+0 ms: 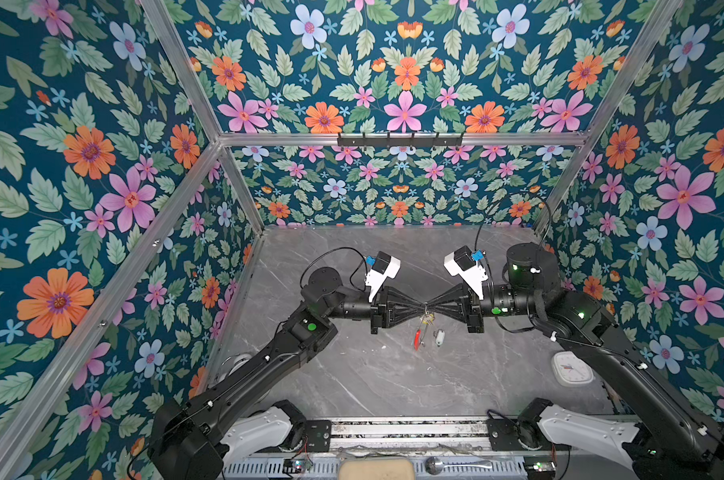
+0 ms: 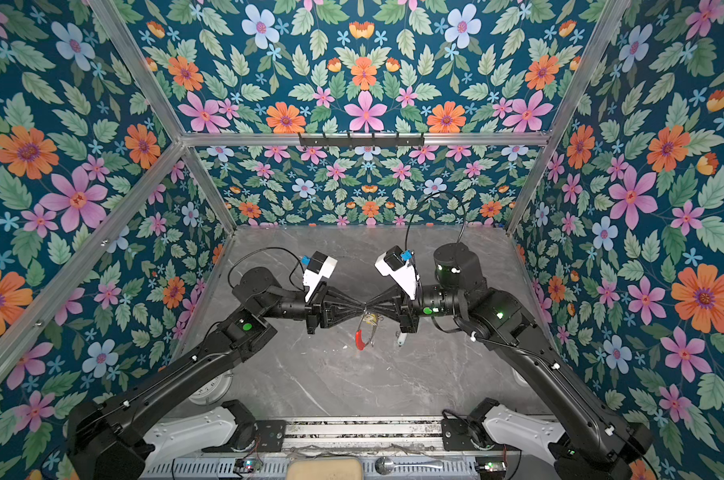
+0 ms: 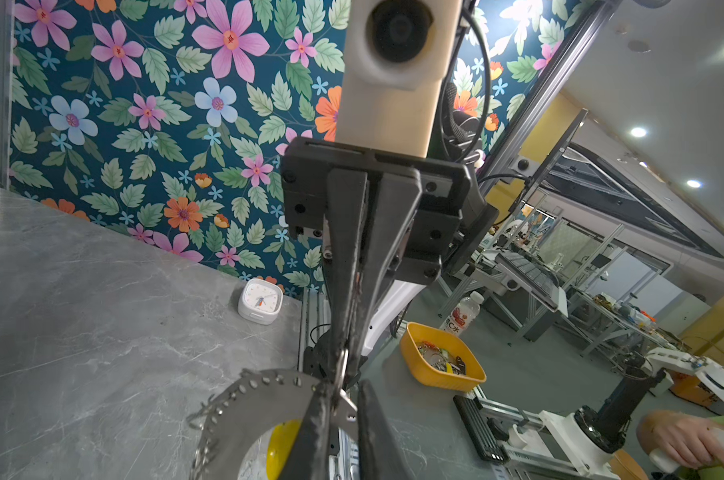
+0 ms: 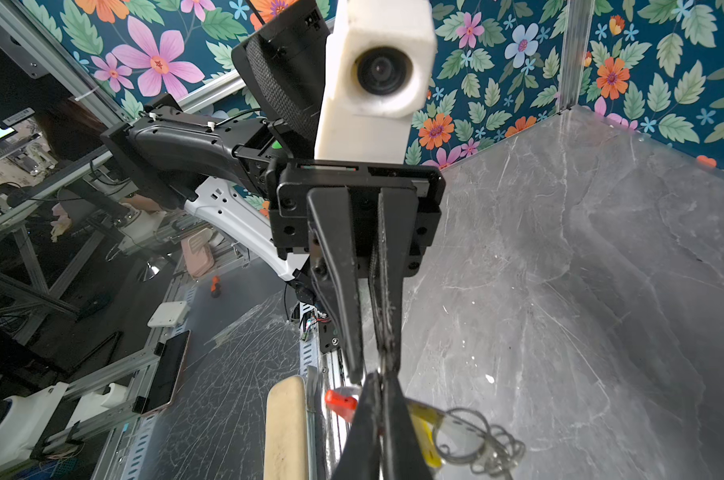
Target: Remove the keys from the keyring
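Worktop [image 1: 352,374]: grey marble-look slab, closed in at the far edge and both sides by floral walls [image 1: 102,199] on aluminium rails [image 1: 393,139]; near edge taken up by a metal rail carrying both arm bases. Broad bare stretches toward the near edge and toward the far wall; white clock [image 1: 572,368] near the right wall, well apart from the hands. Left hand [image 1: 421,308] and right hand [image 1: 430,308]: level above the middle of the slab, tip to tip, arms reaching in from either side. Right hand: fingers pressed fully together, pinching the thin rim of the keyring [image 3: 260,399]. Left hand: fingers nearly closed, a narrow gap showing in the left wrist view with a flat silver piece between the tips; clamped or not, cannot tell. Keyring: hangs from the meeting point of the two hands, nearly edge-on in both top views, long axis running from the fingertips toward the near edge, red section [image 1: 417,338] at the end away from the fingertips. Yellow-tagged key [image 3: 280,446]: on the hoop close by the fingertips, next to a tangle of small silver rings [image 4: 501,451]. Pale-tagged key [image 1: 439,337]: off the hoop, lies on the slab, in a top view just right of the red section, long axis far-to-near.
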### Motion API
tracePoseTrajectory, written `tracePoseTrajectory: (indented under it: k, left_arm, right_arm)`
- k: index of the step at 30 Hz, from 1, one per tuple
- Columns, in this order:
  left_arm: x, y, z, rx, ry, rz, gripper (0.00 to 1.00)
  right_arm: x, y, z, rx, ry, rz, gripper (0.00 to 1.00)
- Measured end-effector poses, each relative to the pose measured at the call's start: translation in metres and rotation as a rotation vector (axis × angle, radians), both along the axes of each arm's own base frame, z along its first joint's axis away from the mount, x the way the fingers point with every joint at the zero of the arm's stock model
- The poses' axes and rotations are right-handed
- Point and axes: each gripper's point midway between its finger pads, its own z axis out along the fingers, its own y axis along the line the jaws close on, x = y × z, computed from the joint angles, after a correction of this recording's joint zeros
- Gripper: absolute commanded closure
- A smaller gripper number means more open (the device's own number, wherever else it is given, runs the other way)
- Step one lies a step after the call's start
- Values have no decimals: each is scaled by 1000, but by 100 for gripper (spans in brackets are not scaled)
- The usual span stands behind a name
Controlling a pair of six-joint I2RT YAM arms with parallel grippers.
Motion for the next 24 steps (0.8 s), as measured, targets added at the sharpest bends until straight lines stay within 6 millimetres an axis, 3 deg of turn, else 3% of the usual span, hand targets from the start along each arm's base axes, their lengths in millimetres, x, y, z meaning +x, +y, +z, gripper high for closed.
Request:
tracePoseTrajectory:
  k: [4,13,16,18,24]
  left_arm:
    - [0,-2,1,11,3,-15,87]
    - [-4,-4,0,30,-14,-31,100]
    - [-5,-3,1,26,-23,3,100]
    - [-5,-2,0,15,-40,25,100]
    - [11,13,4,-68,-110,231,100]
  right_arm:
    - [-1,0,1,-4,-3,4,100]
    - [0,2,0,-11,-7,0,99]
    - [0,2,0,2,-12,-14,68]
    - [2,-1,2,24,-44,-46,57]
    - [6,-14,14,178,-148,-157,50]
